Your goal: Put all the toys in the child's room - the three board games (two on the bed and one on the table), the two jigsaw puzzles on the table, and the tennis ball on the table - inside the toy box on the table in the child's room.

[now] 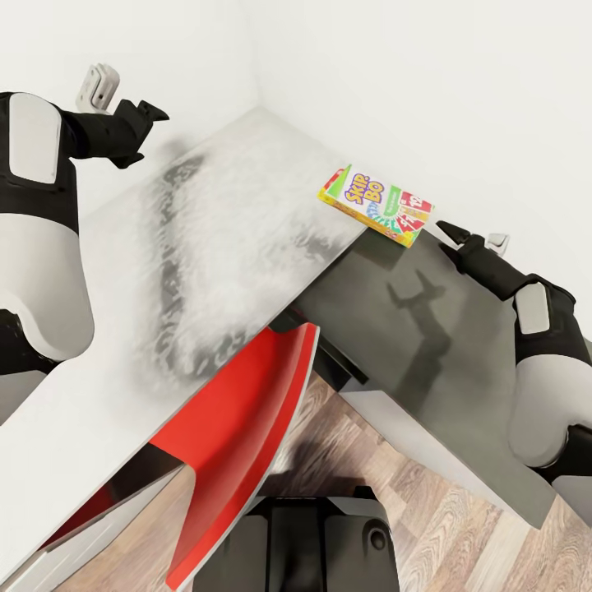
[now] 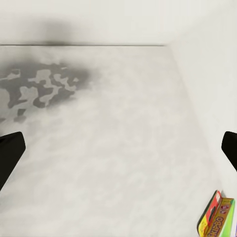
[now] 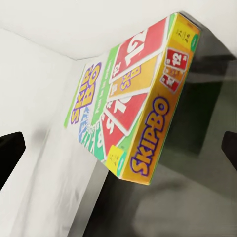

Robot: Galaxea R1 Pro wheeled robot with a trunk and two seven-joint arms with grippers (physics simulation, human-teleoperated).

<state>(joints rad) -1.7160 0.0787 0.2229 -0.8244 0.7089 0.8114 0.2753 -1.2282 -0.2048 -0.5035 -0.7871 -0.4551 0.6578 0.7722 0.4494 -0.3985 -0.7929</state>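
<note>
Your left gripper [image 1: 146, 111] shows whole in the head view at 10 o'clock, its tips too dark to sort out there; in the left wrist view only two black fingertips [image 2: 11, 150] poke in at opposite edges, set wide apart with nothing between them, so it is released. Your right gripper [image 1: 451, 231] sits at 3 o'clock, small and dark; its wrist view likewise shows just two finger stubs [image 3: 10, 153] far apart at the frame edges, so it is spread and holds nothing.

The box [image 1: 376, 204] reads "SKIP-BO" on its lid in purple and yellow, and "SKIPBO" in purple along its yellow side [image 3: 148, 143]. Cards printed on it show "12"; the smaller print is too fine to read. It is a flat, bright box in green, red and yellow.

It lies on the table [image 1: 214, 247] at 1 o'clock, one corner jutting past the edge, close by the wall, just beside your right gripper's tips. In the left wrist view only its corner [image 2: 216, 217] shows, cut off by the frame
</note>
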